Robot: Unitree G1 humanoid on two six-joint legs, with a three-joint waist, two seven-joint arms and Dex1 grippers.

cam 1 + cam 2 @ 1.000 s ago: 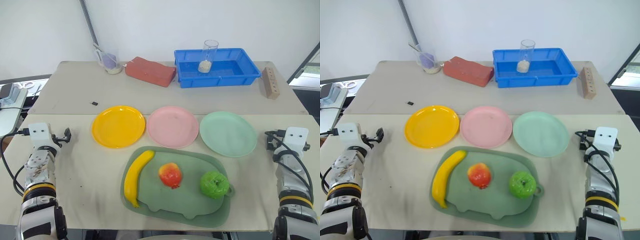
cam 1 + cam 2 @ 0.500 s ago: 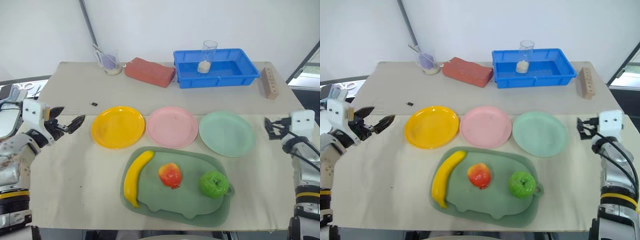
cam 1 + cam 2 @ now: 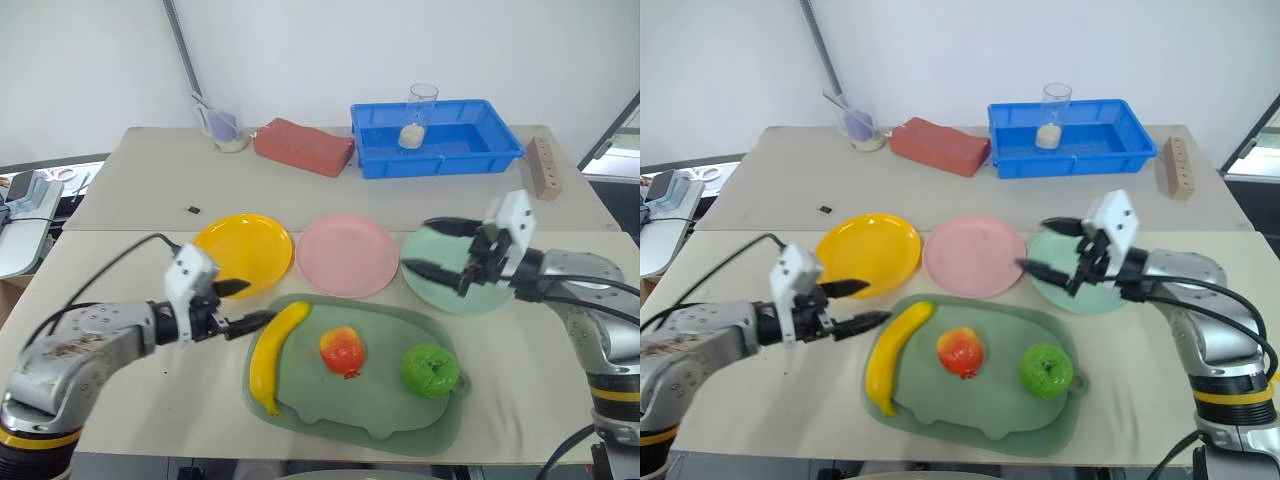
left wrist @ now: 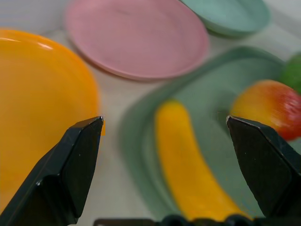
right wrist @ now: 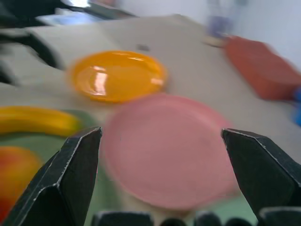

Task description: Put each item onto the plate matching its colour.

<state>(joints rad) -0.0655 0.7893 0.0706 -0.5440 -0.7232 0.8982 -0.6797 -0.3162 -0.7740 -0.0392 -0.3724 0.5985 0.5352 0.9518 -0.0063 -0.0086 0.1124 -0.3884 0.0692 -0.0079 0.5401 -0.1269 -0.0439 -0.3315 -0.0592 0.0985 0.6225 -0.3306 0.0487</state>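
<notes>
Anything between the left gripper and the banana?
Nothing: in the left eye view only bare tablecloth and the tray's rim separate the open left gripper from the banana.

No legible txt, labels, brands or nos. on anything here.

1. The place reads as a robot test room or lab, not a home.
2. Two plain beige tables (image 3: 330, 190) stand pushed together against a bare white wall (image 3: 330, 50).
3. Unrelated props sit along the far table: a blue bin (image 3: 440, 135), a red brick (image 3: 303, 146), a wooden block with holes (image 3: 545, 167), a clear cup (image 3: 420, 115).
4. Cables and grey gear (image 3: 20, 195) lie on a side desk at the left.
</notes>
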